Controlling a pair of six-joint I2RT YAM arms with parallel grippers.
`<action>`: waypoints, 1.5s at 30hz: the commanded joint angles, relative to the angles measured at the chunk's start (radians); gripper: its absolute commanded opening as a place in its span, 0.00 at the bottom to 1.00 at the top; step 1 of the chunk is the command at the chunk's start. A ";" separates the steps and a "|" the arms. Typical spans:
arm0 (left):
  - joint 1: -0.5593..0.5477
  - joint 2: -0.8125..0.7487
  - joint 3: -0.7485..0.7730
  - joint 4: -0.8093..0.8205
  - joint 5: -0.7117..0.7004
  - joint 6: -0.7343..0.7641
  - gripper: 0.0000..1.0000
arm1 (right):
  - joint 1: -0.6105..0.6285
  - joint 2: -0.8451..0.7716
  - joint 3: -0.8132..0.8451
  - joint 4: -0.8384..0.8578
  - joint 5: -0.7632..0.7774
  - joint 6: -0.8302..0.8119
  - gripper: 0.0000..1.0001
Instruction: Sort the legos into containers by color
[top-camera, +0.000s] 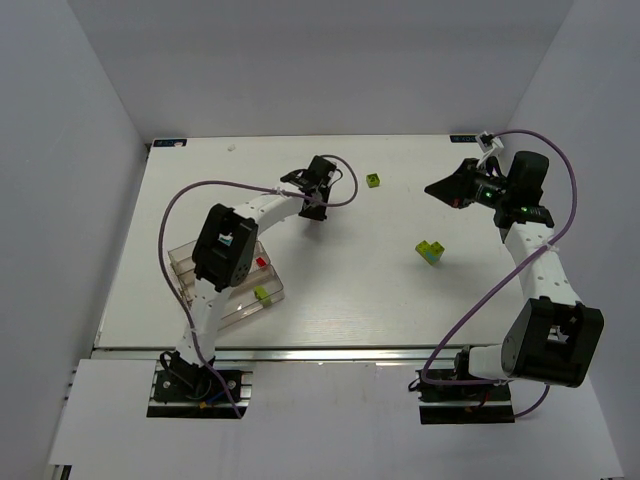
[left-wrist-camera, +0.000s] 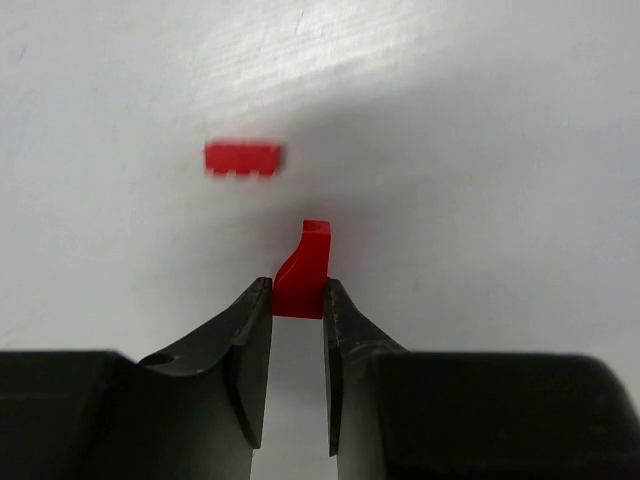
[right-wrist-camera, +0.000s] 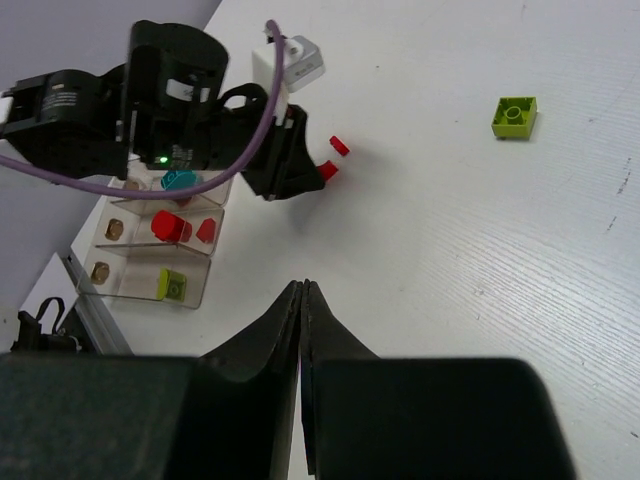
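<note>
Legos (right-wrist-camera: 170, 226) in red, cyan and lime already sit in the containers (top-camera: 180, 258) by the worktop's (top-camera: 330, 300) left edge. Left tool (left-wrist-camera: 298, 300) is narrow, pinching a red bit (left-wrist-camera: 305, 270). Right tool (right-wrist-camera: 303, 285) is closed, empty. Yet to sort: red plate (left-wrist-camera: 242, 158), lime brick (top-camera: 374, 180), lime-cyan stack (top-camera: 431, 252).

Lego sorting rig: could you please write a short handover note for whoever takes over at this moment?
Left gripper: shut on a small red brick just above the table. Right gripper: shut, empty.
Done: containers hold two red bricks, a cyan brick and a sorted lime brick, one colour per trough.
To do: the gripped brick, a red plate beside it, a loose lime brick and a lime-and-cyan stack on the table.
</note>
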 joint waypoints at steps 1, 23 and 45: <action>-0.006 -0.221 -0.100 0.036 0.026 0.018 0.08 | -0.008 -0.025 -0.002 0.033 -0.027 -0.006 0.07; 0.023 -0.878 -0.737 -0.277 -0.214 -0.144 0.09 | -0.006 -0.020 -0.013 0.037 -0.047 0.005 0.08; 0.032 -0.809 -0.590 -0.070 -0.040 -0.083 0.00 | 0.003 -0.020 -0.010 0.033 -0.096 -0.074 0.10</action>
